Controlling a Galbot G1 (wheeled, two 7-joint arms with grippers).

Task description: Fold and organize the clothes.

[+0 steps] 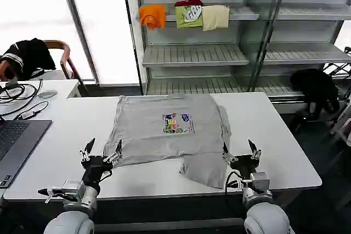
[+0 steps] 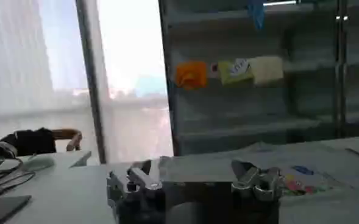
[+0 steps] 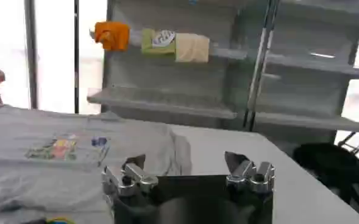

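Observation:
The light grey T-shirt (image 1: 164, 127) lies on the white table (image 1: 274, 135), partly folded, its multicoloured chest print (image 1: 178, 123) facing up. One fold hangs toward the front edge near my right side. My left gripper (image 1: 102, 149) hovers open at the shirt's front left corner, holding nothing. At the front right corner, my right gripper (image 1: 240, 150) also stands open and empty. The shirt (image 2: 301, 170) shows beyond my left gripper (image 2: 191, 173) in the left wrist view. In the right wrist view the shirt (image 3: 63, 152) lies off to one side of my right gripper (image 3: 185, 164).
A laptop (image 1: 16, 141) and cables (image 1: 19, 94) occupy the adjacent table on the left. Behind stand shelves (image 1: 219, 53) bearing orange (image 1: 152, 16), green (image 1: 188, 16) and cream (image 1: 215, 17) folded garments. A black garment (image 1: 315, 86) lies at the right, a chair (image 1: 60, 53) at the back left.

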